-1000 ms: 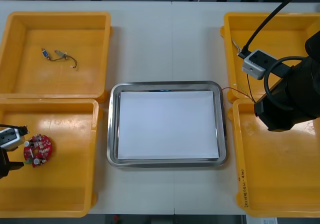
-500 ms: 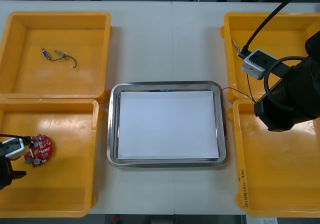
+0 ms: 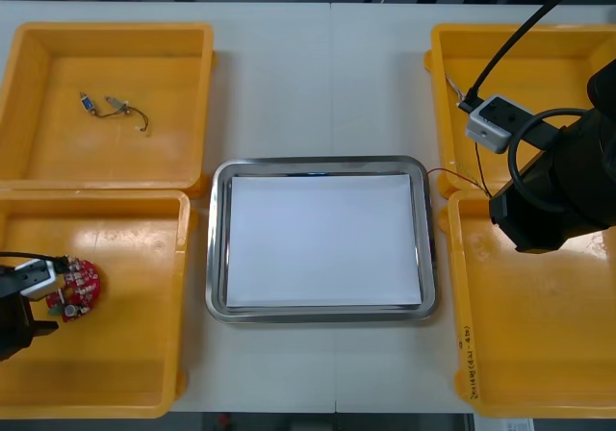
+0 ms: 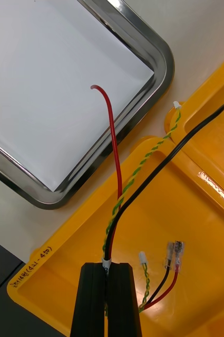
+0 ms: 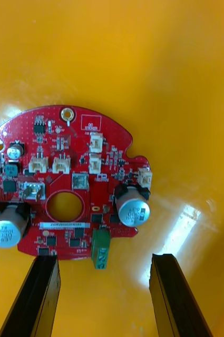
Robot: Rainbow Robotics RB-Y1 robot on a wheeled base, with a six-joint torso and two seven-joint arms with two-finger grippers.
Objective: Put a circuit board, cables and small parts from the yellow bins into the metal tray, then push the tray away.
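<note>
The light table (image 3: pixel 318 85) carries four yellow bins, two on the left claw's side (image 3: pixel 207 104) (image 3: pixel 183 296) and two on the right claw's side (image 3: pixel 438 104) (image 3: pixel 457 306). The metal tray (image 3: pixel 217 248), white inside, sits between them, well off to the inner side of each claw. The left claw (image 5: pixel 104 260) is low in the near bin on its side with its fingers (image 5: pixel 40 295) spread wide and nothing between them. The round red circuit board (image 5: pixel 75 147) lies flat on the bin floor just ahead of the fingertips, and its green connector reaches about level with them; in the front view it (image 3: pixel 77 289) shows just beside that claw (image 3: pixel 19 296). The right claw (image 4: pixel 107 268) hangs over the near bin on its side, close to the corner nearest the tray, its fingers pinched together on the cables (image 4: pixel 117 200): a red one, a black one and a twisted yellow-green pair. Ahead of the claw, the red cable's free end arches over the tray's white inside, and the black one runs out over the far bin. The small metal parts (image 3: pixel 89 102) lie in the far bin on the left claw's side, well ahead of that claw, with a short dark cable (image 3: pixel 140 118) beside them.
</note>
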